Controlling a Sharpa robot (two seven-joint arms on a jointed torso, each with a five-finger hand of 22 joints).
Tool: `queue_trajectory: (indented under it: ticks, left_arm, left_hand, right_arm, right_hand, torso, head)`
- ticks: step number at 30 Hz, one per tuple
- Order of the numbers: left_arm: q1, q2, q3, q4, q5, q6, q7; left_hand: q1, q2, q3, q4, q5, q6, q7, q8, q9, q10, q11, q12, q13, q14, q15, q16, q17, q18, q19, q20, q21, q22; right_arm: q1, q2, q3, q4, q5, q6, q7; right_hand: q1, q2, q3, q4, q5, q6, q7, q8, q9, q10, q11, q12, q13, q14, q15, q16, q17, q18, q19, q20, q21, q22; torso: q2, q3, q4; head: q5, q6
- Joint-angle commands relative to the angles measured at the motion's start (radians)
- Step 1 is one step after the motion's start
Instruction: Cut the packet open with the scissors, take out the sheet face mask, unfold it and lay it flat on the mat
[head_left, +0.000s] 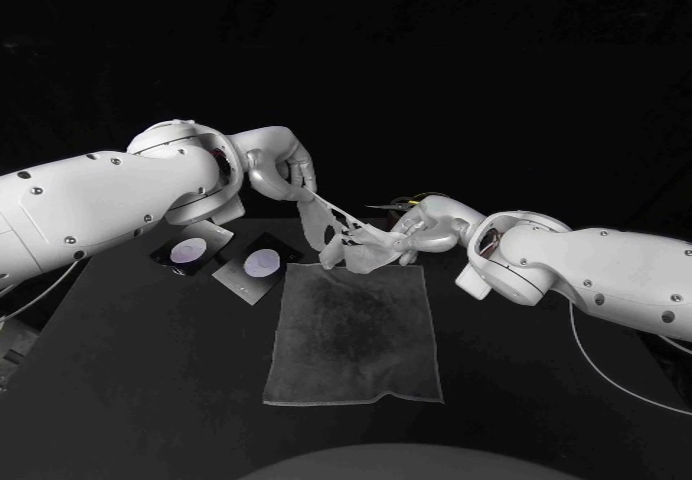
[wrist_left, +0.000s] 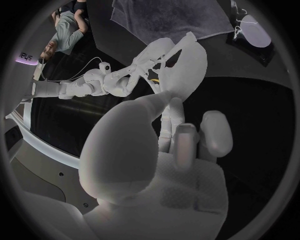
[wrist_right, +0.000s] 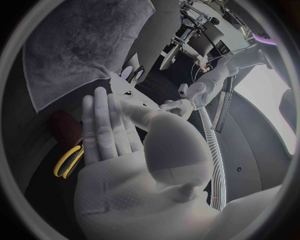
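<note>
The white sheet mask (head_left: 346, 232) hangs stretched in the air between my two hands, above the far edge of the grey mat (head_left: 353, 340). My left hand (head_left: 281, 165) pinches its upper end, raised over the table. Lower and to the right, my right hand (head_left: 423, 233) holds the other end. In the left wrist view the mask (wrist_left: 181, 62) runs from my left hand (wrist_left: 178, 142) out to my right hand (wrist_left: 115, 82). The yellow-handled scissors (wrist_right: 69, 160) lie on a dark red holder beside my right hand (wrist_right: 125, 140). Two pieces of the dark packet (head_left: 260, 265) lie left of the mat.
The mat (wrist_left: 169, 17) lies flat in the middle of the black table (head_left: 144, 380). The second packet piece (head_left: 192, 250) lies under my left arm. The scissors (head_left: 392, 206) sit just behind my right hand.
</note>
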Motion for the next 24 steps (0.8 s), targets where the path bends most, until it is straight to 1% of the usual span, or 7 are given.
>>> queue_trajectory:
  ticks: [1, 5, 8, 10, 12, 18, 24]
  left_arm:
    - [0.002, 0.003, 0.002, 0.001, 0.004, 0.019, -0.012]
    - [0.002, 0.008, 0.001, 0.003, 0.007, 0.024, -0.013]
    - [0.002, 0.01, 0.001, 0.005, 0.008, 0.029, -0.015]
    - [0.002, 0.011, 0.001, 0.006, 0.009, 0.032, -0.016]
    - [0.002, 0.011, 0.001, 0.007, 0.009, 0.034, -0.018]
    - [0.003, 0.015, 0.0, 0.01, 0.01, 0.045, -0.022]
    - [0.003, 0.018, -0.002, 0.017, 0.01, 0.066, -0.029]
  left_hand:
    - [-0.003, 0.01, 0.005, 0.002, 0.005, 0.007, -0.003, 0.003, 0.002, 0.003, -0.001, 0.0, -0.001, 0.052, 0.002, 0.0, 0.116, -0.013, -0.002, 0.001, -0.001, 0.001]
    - [-0.003, 0.01, 0.005, 0.002, 0.005, 0.007, -0.003, 0.003, 0.002, 0.003, -0.001, 0.0, -0.001, 0.052, 0.002, 0.0, 0.116, -0.013, -0.002, 0.001, -0.001, 0.001]
    - [-0.003, 0.01, 0.006, 0.001, 0.005, 0.007, -0.003, 0.003, 0.002, 0.004, -0.001, 0.0, -0.001, 0.052, 0.002, 0.0, 0.115, -0.013, -0.003, 0.001, -0.001, 0.0]
    - [-0.003, 0.01, 0.006, 0.001, 0.005, 0.007, -0.003, 0.003, 0.002, 0.004, -0.001, 0.0, -0.001, 0.052, 0.002, 0.0, 0.115, -0.013, -0.003, 0.001, -0.001, 0.0]
    - [-0.003, 0.01, 0.006, 0.001, 0.005, 0.007, -0.003, 0.003, 0.002, 0.004, -0.001, 0.0, -0.001, 0.052, 0.002, 0.0, 0.115, -0.013, -0.003, 0.001, -0.001, 0.0]
    - [-0.004, 0.009, 0.007, 0.001, 0.005, 0.007, -0.003, 0.003, 0.002, 0.004, -0.001, 0.0, -0.001, 0.051, 0.002, 0.0, 0.114, -0.013, -0.002, 0.001, -0.001, 0.001]
    - [-0.004, 0.009, 0.008, 0.0, 0.005, 0.007, -0.003, 0.003, 0.003, 0.004, -0.001, -0.001, -0.001, 0.052, 0.001, 0.0, 0.115, -0.013, -0.002, 0.001, 0.0, 0.002]
  right_arm:
    - [-0.011, 0.002, -0.001, -0.006, 0.017, -0.004, 0.006]
    - [-0.02, 0.008, -0.001, -0.011, 0.027, -0.001, 0.017]
    - [-0.024, 0.013, -0.001, -0.013, 0.032, -0.002, 0.029]
    - [-0.026, 0.014, -0.001, -0.014, 0.035, -0.003, 0.038]
    - [-0.027, 0.015, -0.001, -0.014, 0.037, -0.002, 0.042]
    - [-0.029, 0.014, -0.001, -0.022, 0.02, 0.015, 0.03]
    - [-0.031, 0.011, -0.001, -0.033, -0.025, 0.023, 0.006]
  right_hand:
    - [-0.019, -0.028, -0.03, 0.003, 0.002, -0.005, 0.005, -0.004, 0.003, 0.03, -0.043, 0.007, 0.001, -0.007, 0.0, -0.008, 0.001, 0.028, -0.004, 0.014, -0.008, -0.001]
    - [-0.049, -0.058, -0.085, 0.021, 0.002, -0.022, 0.008, -0.005, 0.005, 0.004, -0.038, 0.006, 0.001, -0.029, 0.013, -0.021, 0.001, 0.024, -0.024, 0.026, -0.043, -0.023]
    - [-0.106, -0.116, -0.146, 0.055, 0.006, -0.1, 0.037, -0.036, -0.006, -0.084, -0.005, 0.009, 0.001, -0.109, 0.048, -0.05, -0.013, 0.021, -0.051, 0.061, -0.162, -0.11]
    - [-0.11, -0.143, -0.196, 0.072, 0.011, -0.135, 0.053, -0.045, -0.01, -0.125, 0.011, 0.014, 0.004, -0.151, 0.063, -0.052, -0.02, 0.038, -0.029, 0.092, -0.256, -0.191]
    - [-0.117, -0.157, -0.238, 0.084, 0.008, -0.161, 0.065, -0.053, -0.015, -0.156, 0.025, 0.011, 0.003, -0.183, 0.075, -0.056, -0.025, 0.04, -0.022, 0.106, -0.302, -0.23]
    - [-0.109, -0.164, -0.406, 0.111, 0.011, -0.231, 0.093, -0.062, -0.025, -0.237, 0.052, 0.016, 0.004, -0.271, 0.101, -0.043, -0.038, 0.037, 0.0, 0.125, -0.422, -0.337]
    - [-0.091, -0.141, -0.562, 0.121, 0.013, -0.276, 0.101, -0.053, -0.03, -0.283, 0.061, 0.02, 0.004, -0.337, 0.114, -0.012, -0.045, 0.028, 0.017, 0.128, -0.483, -0.394]
  torso:
    - [0.0, -0.0003, 0.0003]
    - [0.001, 0.0004, 0.0013]
    - [0.001, 0.0, 0.0006]
    - [0.001, -0.0001, 0.0]
    - [0.001, -0.0006, -0.0002]
    - [-0.001, -0.0008, 0.0002]
    - [0.0, -0.001, 0.0003]
  head:
    - [0.003, 0.0]
    - [0.004, -0.002]
    - [0.004, -0.002]
    - [0.003, -0.003]
    - [0.003, -0.004]
    - [0.003, -0.005]
    - [0.005, -0.004]
